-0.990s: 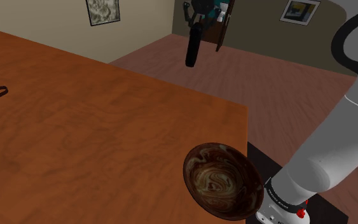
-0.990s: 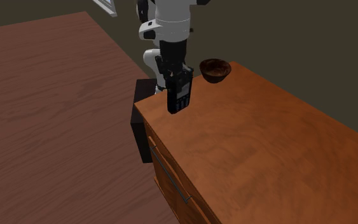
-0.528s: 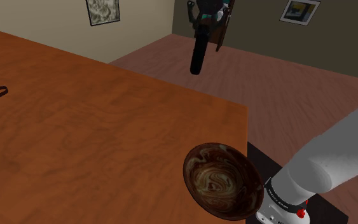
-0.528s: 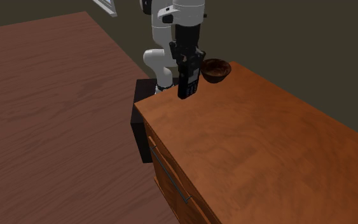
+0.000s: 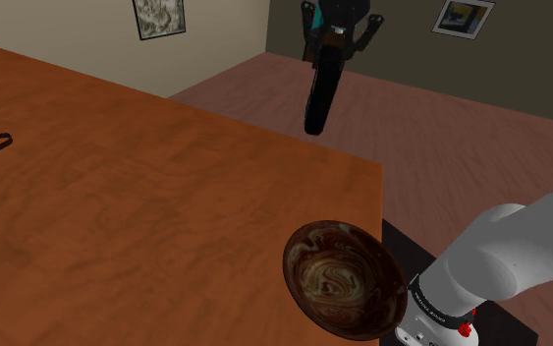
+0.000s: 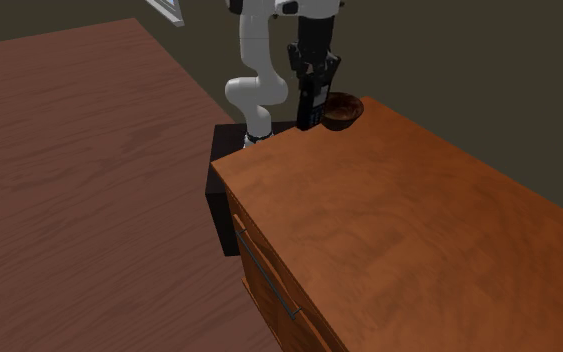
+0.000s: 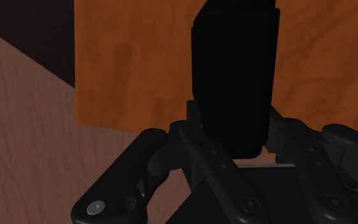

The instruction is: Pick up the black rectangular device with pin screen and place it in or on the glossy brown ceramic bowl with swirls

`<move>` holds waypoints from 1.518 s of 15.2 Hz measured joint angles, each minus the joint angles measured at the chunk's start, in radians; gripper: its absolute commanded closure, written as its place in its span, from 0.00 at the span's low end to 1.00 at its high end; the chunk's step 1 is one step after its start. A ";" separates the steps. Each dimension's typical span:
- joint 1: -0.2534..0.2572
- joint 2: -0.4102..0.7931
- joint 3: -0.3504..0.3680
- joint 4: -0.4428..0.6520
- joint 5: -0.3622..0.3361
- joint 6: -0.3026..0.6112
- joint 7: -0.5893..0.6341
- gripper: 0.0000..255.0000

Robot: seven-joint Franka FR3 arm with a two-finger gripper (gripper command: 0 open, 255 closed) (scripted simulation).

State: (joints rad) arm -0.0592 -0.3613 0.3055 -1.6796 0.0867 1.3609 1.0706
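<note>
Hanging from the claw (image 5: 335, 39) is the black device (image 5: 317, 98).

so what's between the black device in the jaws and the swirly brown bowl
Only bare tabletop, in the shoulder view: no other object sits between the black device and the bowl.

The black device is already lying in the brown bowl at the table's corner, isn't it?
No. The device is not in the bowl: the gripper holds it up in the air, clasped between its fingers, as the shoulder view shows. The brown bowl does stand at the corner of the table.
</note>
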 measured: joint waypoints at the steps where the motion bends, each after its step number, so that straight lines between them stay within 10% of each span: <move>1: 0.005 -0.023 0.003 -0.014 0.008 -0.008 0.008 1.00; 23: 0.130 -0.373 0.204 -0.129 0.244 -0.179 0.353 1.00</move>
State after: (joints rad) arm 0.0712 -0.7344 0.5097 -1.8087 0.3311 1.1823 1.4234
